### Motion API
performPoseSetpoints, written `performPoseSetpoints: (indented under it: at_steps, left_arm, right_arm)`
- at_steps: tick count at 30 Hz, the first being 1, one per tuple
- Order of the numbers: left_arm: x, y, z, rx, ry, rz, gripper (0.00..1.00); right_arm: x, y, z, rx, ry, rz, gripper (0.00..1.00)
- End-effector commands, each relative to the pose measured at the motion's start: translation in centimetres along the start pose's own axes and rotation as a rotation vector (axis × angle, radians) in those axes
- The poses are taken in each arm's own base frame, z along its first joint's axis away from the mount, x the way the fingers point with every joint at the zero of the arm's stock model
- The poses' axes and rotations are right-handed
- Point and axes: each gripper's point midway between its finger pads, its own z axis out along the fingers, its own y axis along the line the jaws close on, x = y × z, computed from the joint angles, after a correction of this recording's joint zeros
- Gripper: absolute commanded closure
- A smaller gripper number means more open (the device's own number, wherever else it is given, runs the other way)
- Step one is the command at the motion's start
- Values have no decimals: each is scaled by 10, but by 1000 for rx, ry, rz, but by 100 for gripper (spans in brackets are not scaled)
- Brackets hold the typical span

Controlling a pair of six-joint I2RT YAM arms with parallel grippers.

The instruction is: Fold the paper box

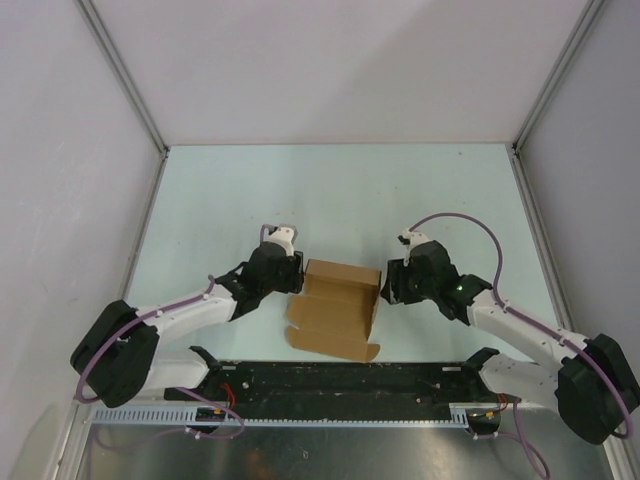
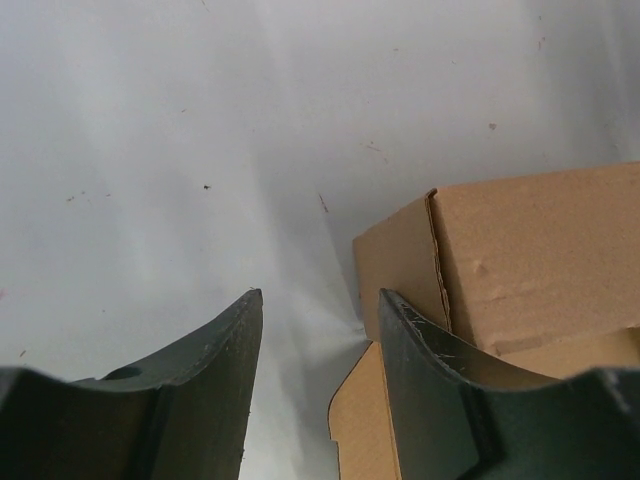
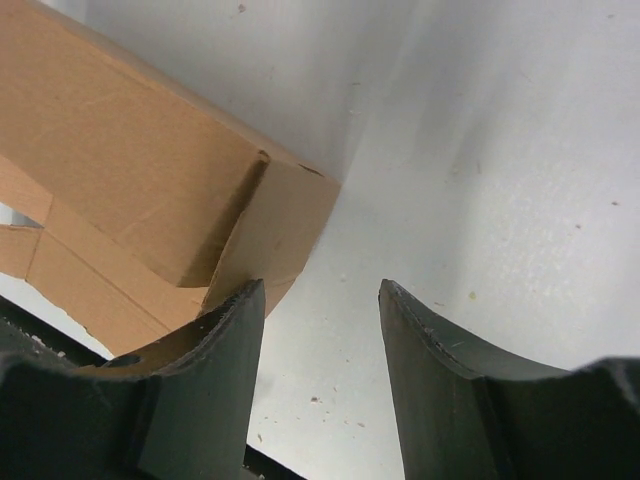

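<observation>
The paper box (image 1: 335, 308) is a brown cardboard mailer lying partly folded at the table's near middle, its far wall raised and a flap spread toward me. My left gripper (image 1: 298, 276) stands at the box's left end, open. In the left wrist view mostly table shows between the tips (image 2: 320, 300), and the right fingertip (image 2: 400, 320) sits close against the box's corner (image 2: 540, 250). My right gripper (image 1: 386, 286) stands at the box's right end, also open (image 3: 322, 290) with bare table between its fingers. Its left finger (image 3: 235, 320) is beside the box's rounded end flap (image 3: 285, 215).
The pale table (image 1: 330, 190) is enclosed by white walls with metal corner posts (image 1: 125, 80). A black rail (image 1: 340, 380) runs along the near edge between the two arm bases.
</observation>
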Motion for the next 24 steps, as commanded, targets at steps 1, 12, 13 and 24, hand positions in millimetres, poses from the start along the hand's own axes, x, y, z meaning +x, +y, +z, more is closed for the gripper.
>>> performPoseSetpoints:
  at_steps: [1,12,13,24]
  left_arm:
    - [-8,-6,1,18,-29,-19,45]
    - [-25,-5,-14,13,-91,-26,45]
    - [-24,-4,-14,10,-89,-24,46]
    - [-16,-27,-50,140,-124,-33,48]
  right_arm:
    - [-9,-4,-13,6,-24,12,45]
    - [9,-4,-24,-4,51,92,45]
    - [9,-3,-26,-3,49,100,45]
    - [9,-2,-47,28,8,229,44]
